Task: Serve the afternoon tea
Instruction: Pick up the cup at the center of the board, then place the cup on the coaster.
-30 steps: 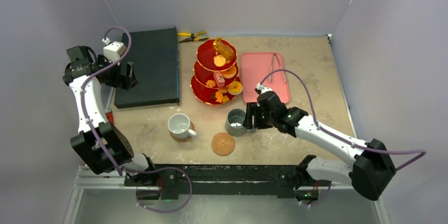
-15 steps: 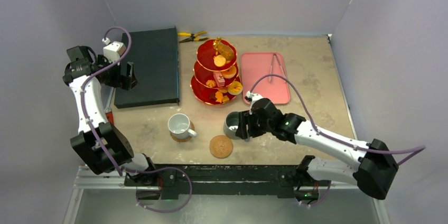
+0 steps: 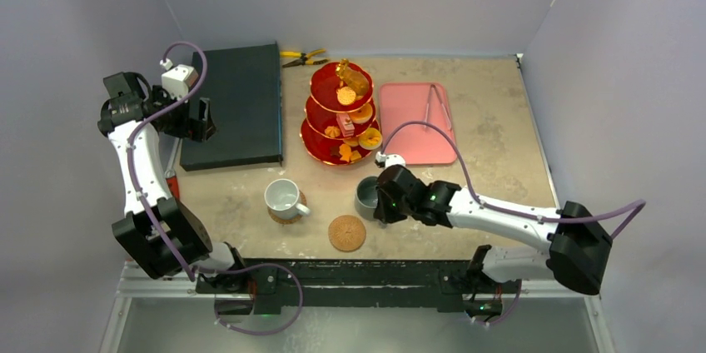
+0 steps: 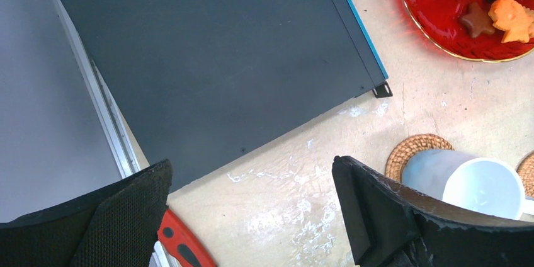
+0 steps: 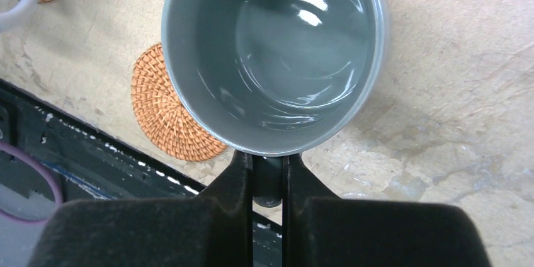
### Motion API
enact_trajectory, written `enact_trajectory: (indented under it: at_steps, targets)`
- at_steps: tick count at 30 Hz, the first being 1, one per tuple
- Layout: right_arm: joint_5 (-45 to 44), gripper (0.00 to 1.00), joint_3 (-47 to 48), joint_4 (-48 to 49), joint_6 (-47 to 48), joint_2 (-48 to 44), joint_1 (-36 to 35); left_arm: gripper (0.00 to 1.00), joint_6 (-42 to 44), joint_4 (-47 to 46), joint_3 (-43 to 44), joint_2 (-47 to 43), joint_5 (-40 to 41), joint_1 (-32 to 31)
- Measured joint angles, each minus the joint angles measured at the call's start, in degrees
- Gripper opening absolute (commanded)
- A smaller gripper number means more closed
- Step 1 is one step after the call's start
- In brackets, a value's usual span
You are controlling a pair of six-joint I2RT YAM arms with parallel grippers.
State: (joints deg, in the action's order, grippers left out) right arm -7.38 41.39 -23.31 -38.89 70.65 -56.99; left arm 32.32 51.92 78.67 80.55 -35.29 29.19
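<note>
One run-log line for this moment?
right tool: shut on grey mug handle | left tool: open | cork coaster: bare, near mug

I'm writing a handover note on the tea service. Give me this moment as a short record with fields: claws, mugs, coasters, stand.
right claw: shut on the grey mug's handle
grey mug: upright, looks empty, beside the bare coaster, not set on it
bare coaster: near the table's front edge, nothing on it
white mug: sits on a second coaster
left claw: open, holding nothing, by the dark slab's near edge
stand: three tiers, biscuits on it
</note>
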Motion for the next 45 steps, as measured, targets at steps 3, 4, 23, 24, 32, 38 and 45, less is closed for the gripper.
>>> enact_trajectory:
  at_steps: [3,4,23,24,32,38,45]
  targets:
    - [-3.50,0.00,1.38,-2.19,-0.63,0.11,-1.42,0.99,0.00,0.00,0.00,0.00,0.02,0.00]
    - [-4.79,0.00,1.95,-3.30,-0.59,0.04,-1.95,0.99,-0.02,0.00,0.00,0.00,0.02,0.00]
    - [-3.43,0.00,6.21,-3.72,2.16,2.64,-18.05,0.99,-0.17,-0.04,0.00,0.00,-0.07,0.00]
    - [-3.32,0.00,6.21,-3.74,1.92,3.08,-18.58,0.99,-0.17,-0.04,0.00,0.00,-0.07,0.00]
    - [-3.58,0.00,6.21,-1.90,-0.15,3.34,-19.96,0.99,-0.20,-0.07,0.00,0.00,-0.04,0.00]
    - [-3.61,0.00,5.53,0.24,-1.49,4.70,-21.16,0.99,-0.17,-0.07,0.00,0.00,-0.04,0.00]
    - [-4.76,0.00,4.00,2.51,-4.20,5.11,-21.44,0.99,-0.17,-0.07,0.00,0.00,-0.02,0.00]
